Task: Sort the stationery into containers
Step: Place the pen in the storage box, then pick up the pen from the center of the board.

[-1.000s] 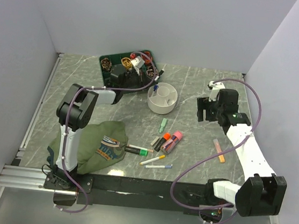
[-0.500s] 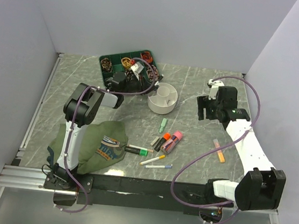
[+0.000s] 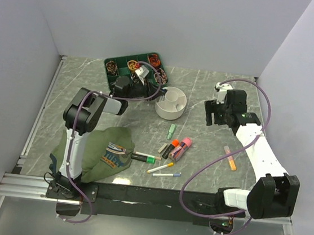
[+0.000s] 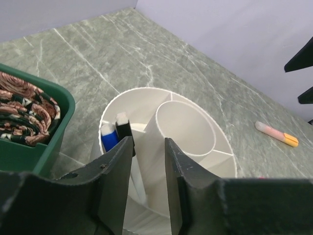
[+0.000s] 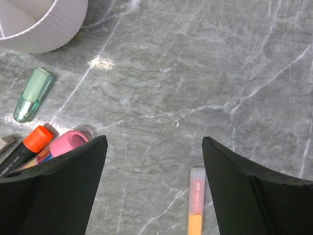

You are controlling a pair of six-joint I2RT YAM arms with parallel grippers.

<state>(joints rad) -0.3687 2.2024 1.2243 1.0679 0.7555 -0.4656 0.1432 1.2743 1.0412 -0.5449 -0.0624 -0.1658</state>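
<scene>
The white desk cup (image 3: 171,113) stands on the grey marble bench (image 3: 209,157), and everything here is placed from it. The left end effector (image 4: 148,147) hangs right over the cup's rim on the side facing the green tray (image 3: 110,73). Its two fingers are parted by a narrow gap and pinch nothing. Just past the left finger, a blue marker (image 4: 108,139) and a black pen (image 4: 122,128) with a white tip stand upright in one of the cup's outer compartments, beside the central tube (image 4: 186,127).

The right end effector (image 5: 154,142) is to the right of the cup, well apart from it and raised above the bench. Its fingers are spread wide and are empty.

The rest of the stationery lies loose on the bench, on the cup's side toward the arm bases. A pale green highlighter (image 5: 33,93) is nearest the cup. Beyond it, an orange-capped marker (image 5: 27,147) and a pink highlighter (image 5: 68,143) touch each other in a small cluster. Farther still lie a black marker with a green band (image 3: 143,158) and three thin white pens (image 3: 162,171). A pink-and-orange highlighter (image 5: 195,205) lies alone, far to the cup's right. A folded olive shirt (image 3: 99,153) sits to the near left of the cup.
</scene>
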